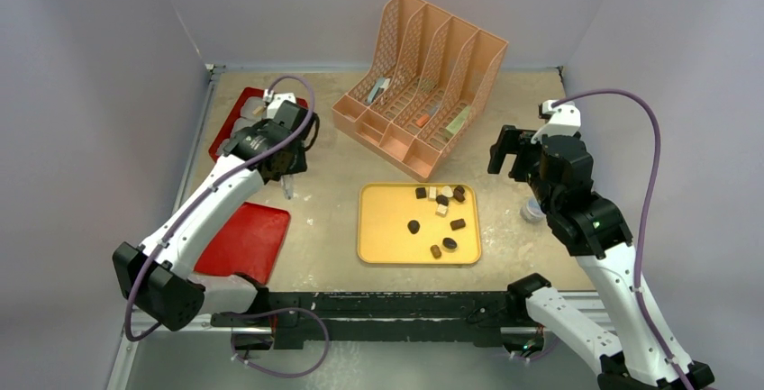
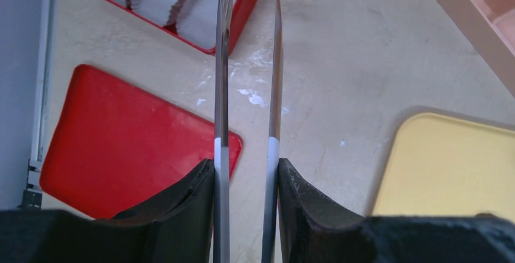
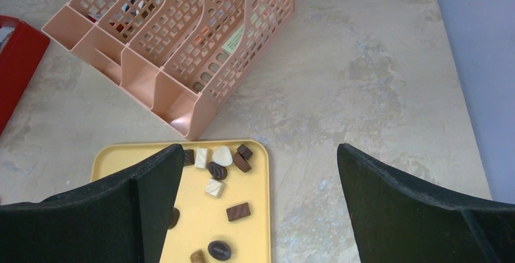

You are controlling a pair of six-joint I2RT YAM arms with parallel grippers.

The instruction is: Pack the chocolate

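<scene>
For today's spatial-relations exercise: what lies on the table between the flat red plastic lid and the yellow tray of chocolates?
Nothing rests there: the top view shows only bare mottled tabletop between the red lid and the yellow tray.

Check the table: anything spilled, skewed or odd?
Nothing spilled: the chocolate lies loose on the yellow tray. The peach file rack sits skewed on the tabletop, which shows white flecks near the red lid. The left tool grips metal tongs.
</scene>
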